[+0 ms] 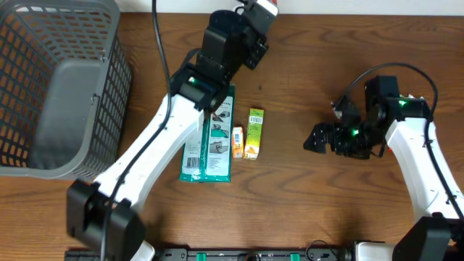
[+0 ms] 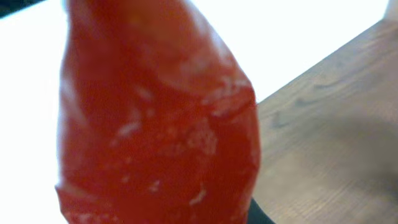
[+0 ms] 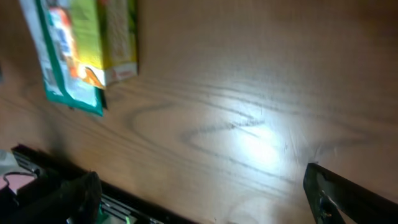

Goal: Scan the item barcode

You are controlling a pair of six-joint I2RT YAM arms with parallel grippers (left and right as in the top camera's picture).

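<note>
My left gripper [image 1: 255, 27] is raised at the table's far edge, shut on a red item [image 1: 267, 6] with a white end. In the left wrist view that red, glossy item [image 2: 155, 124] fills most of the frame and hides the fingers; no barcode shows on it. At the right of the table, my right gripper [image 1: 321, 138] hovers low and open. In the right wrist view its two dark fingers [image 3: 348, 196] stand far apart over bare wood lit by a bright spot, the gripper [image 3: 205, 202] holding nothing.
A green and white packet [image 1: 210, 138], a small orange carton [image 1: 236, 141] and a green and yellow box [image 1: 254, 133] lie side by side at the centre. A grey mesh basket [image 1: 58, 87] stands at the far left. The same packet [image 3: 62, 56] shows in the right wrist view.
</note>
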